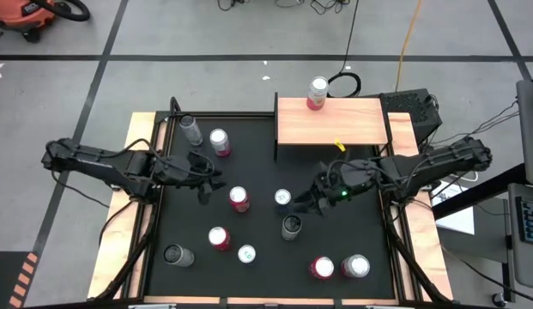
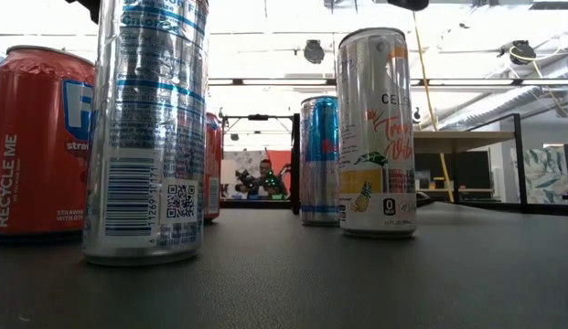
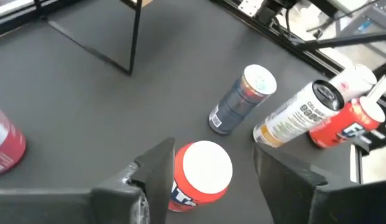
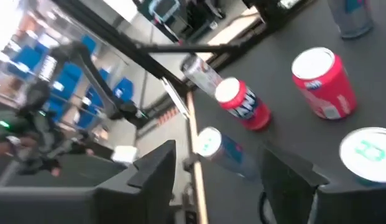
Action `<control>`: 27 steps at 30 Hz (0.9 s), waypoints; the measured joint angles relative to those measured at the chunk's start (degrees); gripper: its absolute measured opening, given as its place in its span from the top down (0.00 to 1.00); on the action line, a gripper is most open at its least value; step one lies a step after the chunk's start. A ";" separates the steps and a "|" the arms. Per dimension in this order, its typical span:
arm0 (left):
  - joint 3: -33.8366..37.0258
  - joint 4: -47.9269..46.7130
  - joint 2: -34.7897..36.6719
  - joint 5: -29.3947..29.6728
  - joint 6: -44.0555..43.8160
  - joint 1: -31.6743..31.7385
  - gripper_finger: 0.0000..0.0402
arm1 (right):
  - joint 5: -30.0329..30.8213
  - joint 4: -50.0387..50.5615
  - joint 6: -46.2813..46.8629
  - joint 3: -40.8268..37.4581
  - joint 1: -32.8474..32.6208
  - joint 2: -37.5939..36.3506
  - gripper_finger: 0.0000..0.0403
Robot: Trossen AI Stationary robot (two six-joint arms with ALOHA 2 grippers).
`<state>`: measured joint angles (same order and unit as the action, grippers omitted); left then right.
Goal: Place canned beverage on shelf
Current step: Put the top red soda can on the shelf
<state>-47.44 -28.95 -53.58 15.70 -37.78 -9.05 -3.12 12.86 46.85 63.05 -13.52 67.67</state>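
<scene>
**A:** What's the surface like from your end?

**B:** I see a black mat (image 1: 249,146) with pale wood strips along its edges and grey taped floor all round. About a dozen cans stand on the mat, mostly between my two claws and nearer to me than either.

**A:** Where is the left claw?

**B:** The left claw (image 1: 213,183) is out over the mat. Its fingers (image 3: 156,171) are spread moderately wide. Through its wrist camera I look down on a red can (image 3: 202,174) with a white top, standing upright below them. Both fingers are clear of that can, well above it, so I don't call it a grip.

**A:** And the right?

**B:** The right claw (image 1: 300,204) faces the left one from across the mat, and its fingers are also apart. A blue can (image 4: 222,151) sits just past the tips, in line with the gap. A dark can (image 1: 291,227) stands just beside that claw, on my side.

**A:** Where's the shelf?

**B:** The shelf (image 1: 352,124) is off to the side of the right claw, at the far edge and well apart from the left claw. One pink can (image 1: 317,93) stands upright on the board's far rim, near the corner closest to the left arm.
</scene>
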 joint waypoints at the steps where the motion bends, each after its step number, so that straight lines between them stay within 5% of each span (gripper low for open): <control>1: 0.00 0.29 -0.35 0.09 -0.83 -0.14 0.45 | 0.00 0.99 -0.53 0.00 0.02 -0.14 0.50; 14: -0.27 10.84 -7.71 -2.22 -2.38 -4.60 0.44 | -5.90 22.63 3.07 0.00 -2.03 -1.57 0.50; 27: -10.09 -0.65 -16.45 0.23 5.37 -7.20 0.44 | 4.53 25.70 2.97 0.00 -3.10 -6.52 0.50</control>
<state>-57.53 -29.60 -70.04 15.92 -32.42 -16.25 1.42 38.55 49.82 63.05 -16.62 61.15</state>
